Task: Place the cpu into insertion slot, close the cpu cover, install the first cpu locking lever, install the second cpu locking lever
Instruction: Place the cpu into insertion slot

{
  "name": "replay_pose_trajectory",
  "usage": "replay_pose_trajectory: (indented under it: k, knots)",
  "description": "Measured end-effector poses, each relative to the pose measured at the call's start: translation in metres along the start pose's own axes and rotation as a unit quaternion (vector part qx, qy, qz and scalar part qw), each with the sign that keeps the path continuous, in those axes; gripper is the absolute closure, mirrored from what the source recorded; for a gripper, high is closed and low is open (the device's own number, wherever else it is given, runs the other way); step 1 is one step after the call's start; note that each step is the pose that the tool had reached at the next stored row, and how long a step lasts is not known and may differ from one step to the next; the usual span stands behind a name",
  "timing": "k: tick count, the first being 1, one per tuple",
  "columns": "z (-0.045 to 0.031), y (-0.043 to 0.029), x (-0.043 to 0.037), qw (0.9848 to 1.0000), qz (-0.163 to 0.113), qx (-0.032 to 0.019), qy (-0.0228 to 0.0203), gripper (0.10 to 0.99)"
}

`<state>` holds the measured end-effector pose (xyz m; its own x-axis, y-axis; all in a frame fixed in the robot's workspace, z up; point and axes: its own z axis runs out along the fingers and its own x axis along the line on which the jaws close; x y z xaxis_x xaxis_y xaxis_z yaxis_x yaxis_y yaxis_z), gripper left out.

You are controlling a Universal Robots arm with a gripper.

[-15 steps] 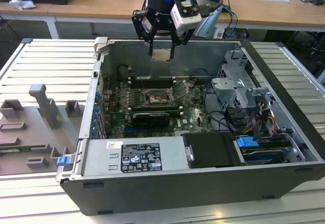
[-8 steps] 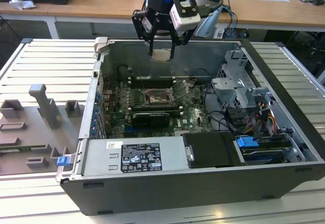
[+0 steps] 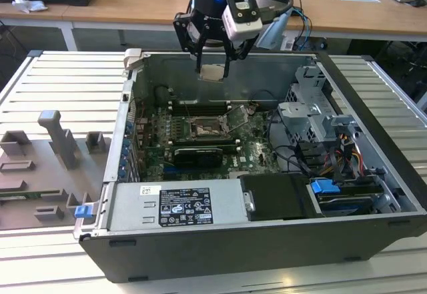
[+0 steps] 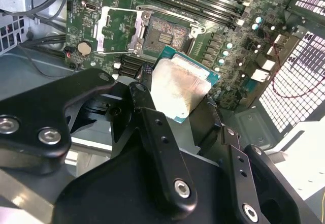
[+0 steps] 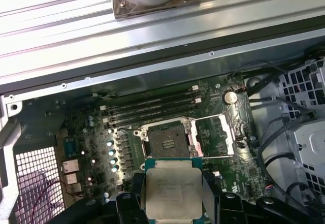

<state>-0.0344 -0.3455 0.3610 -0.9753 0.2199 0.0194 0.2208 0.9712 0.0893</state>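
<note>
Exterior view: the black two-fingered gripper (image 3: 213, 67) hangs over the rear wall of the open dark grey computer case (image 3: 267, 254). Its fingers are set wide and clamped on opposite edges of the cpu (image 3: 212, 73), a small flat pale silver-beige square chip. The cpu is held level, metal lid up, well above the green motherboard (image 3: 153, 144) and apart from the insertion slot (image 3: 207, 129), a square socket with dark centre and silver rim. The chip is near-square, so no long axis can be told. In the first wrist view the cpu (image 5: 170, 191) has its edges about parallel to those of the insertion slot (image 5: 167, 140). There the cpu cover (image 5: 216, 135), a thin silver frame plate with a square window, lies open beside the uncovered slot. The second wrist view adds one black finger (image 4: 150, 117) against the chip's side and a pale smear on the lid; the exterior view gives the height above the board.
</note>
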Motion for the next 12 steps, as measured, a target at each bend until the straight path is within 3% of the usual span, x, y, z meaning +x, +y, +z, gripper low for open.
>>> replay_pose_trajectory:
  k: [12]
  knots:
    - [0.0006,0.0,0.0,0.9993,0.037,-0.0007,-0.0033,0.549]
